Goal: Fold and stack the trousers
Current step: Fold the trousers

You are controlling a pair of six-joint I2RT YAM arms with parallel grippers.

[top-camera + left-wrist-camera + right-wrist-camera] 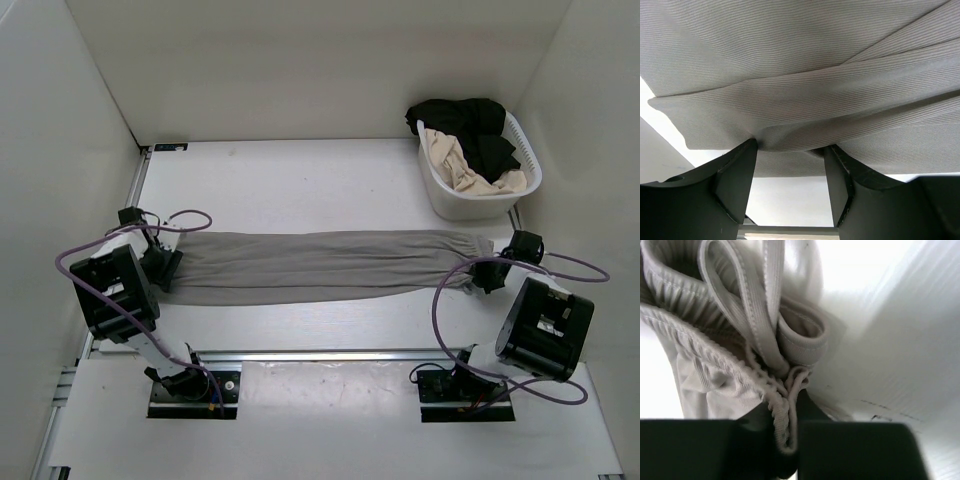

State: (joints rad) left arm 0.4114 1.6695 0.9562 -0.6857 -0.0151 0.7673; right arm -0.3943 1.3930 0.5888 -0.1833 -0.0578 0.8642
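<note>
The grey-taupe trousers (320,265) lie stretched flat in a long band across the table, legs together. My left gripper (168,268) is at the leg-hem end on the left. In the left wrist view its jaws (790,146) stand wide apart, with the fabric (805,75) bunched over the fingertips (747,150) and bare table showing between them. My right gripper (484,268) is at the waist end on the right. In the right wrist view it (787,435) is shut on the gathered elastic waistband (715,345), with a drawstring loop (800,335) hanging just above.
A white laundry basket (530,160) stands at the back right, holding a black garment (470,120) and a beige-cream garment (455,165). White walls close in the table on the left, back and right. The arm bases sit on a rail at the near edge.
</note>
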